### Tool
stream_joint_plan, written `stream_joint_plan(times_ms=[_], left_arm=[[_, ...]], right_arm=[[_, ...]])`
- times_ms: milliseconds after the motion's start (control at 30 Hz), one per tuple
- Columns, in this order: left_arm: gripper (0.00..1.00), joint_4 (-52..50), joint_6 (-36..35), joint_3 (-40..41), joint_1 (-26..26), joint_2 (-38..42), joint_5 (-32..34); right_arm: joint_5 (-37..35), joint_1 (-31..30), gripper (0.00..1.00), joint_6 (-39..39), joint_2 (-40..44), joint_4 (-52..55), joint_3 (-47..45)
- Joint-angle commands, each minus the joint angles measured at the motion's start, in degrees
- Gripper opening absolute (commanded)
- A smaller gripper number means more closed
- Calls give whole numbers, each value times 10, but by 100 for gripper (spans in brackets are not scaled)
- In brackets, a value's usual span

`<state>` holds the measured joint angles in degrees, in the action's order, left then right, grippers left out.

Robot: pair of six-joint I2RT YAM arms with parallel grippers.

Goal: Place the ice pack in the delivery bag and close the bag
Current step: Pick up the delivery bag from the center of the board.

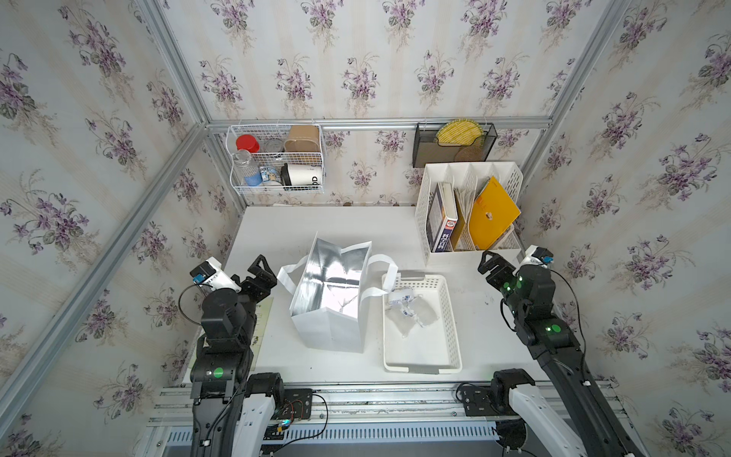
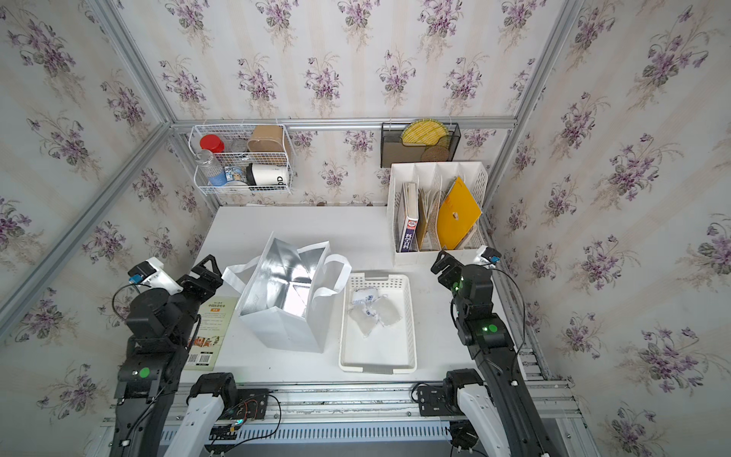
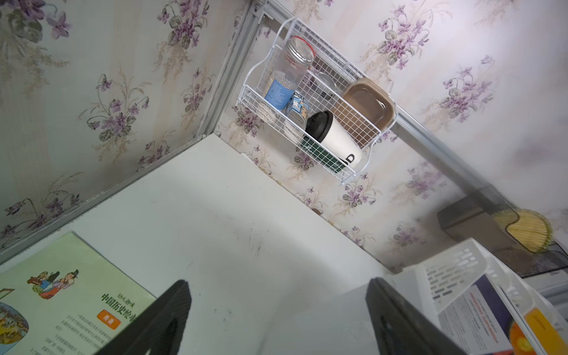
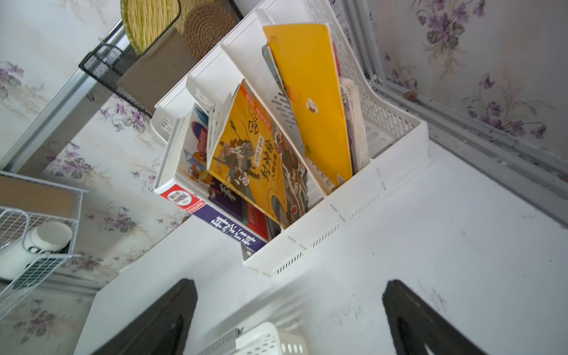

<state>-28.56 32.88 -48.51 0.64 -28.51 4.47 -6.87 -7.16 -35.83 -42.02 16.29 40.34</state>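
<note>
Right gripper spread, ice pack well apart

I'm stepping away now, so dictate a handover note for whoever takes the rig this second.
Left tool open, empty, beside the delivery bag.
Right tool open, empty, near the file rack.
Ice pack lies in the white tray beside the bag, untouched.
Bag stands open; nothing visible inside.
Done: nothing.
Left: grasp ice pack, drop it in the bag.

white cup: black letters "OD" near its base
green book: title "中国历史绘", its end hidden; orange badge unclear
purple book spine: white Chinese characters, unreadable
ice pack: blue label print, too small to read
</note>
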Motion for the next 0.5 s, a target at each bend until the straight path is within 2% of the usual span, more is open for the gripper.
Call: stream_joint_plan(times_ms=[0, 100, 233, 367, 467], left_arm=[[93, -137, -54, -88, 0, -33, -87], [92, -209, -94, -171, 0, -75, -141], [88, -303, -139, -289, 0, -133, -188], [89, -347, -169, -374, -1, -157, -222], [88, -383, -184, -414, -3, -197, -305]], right_arm=[[129, -1, 100, 25, -30, 118, 65], [189, -3, 100, 35, -48, 148, 118], [220, -15, 100, 35, -55, 170, 163], [196, -54, 100, 34, -64, 200, 182], [135, -126, 100, 25, -79, 221, 189]])
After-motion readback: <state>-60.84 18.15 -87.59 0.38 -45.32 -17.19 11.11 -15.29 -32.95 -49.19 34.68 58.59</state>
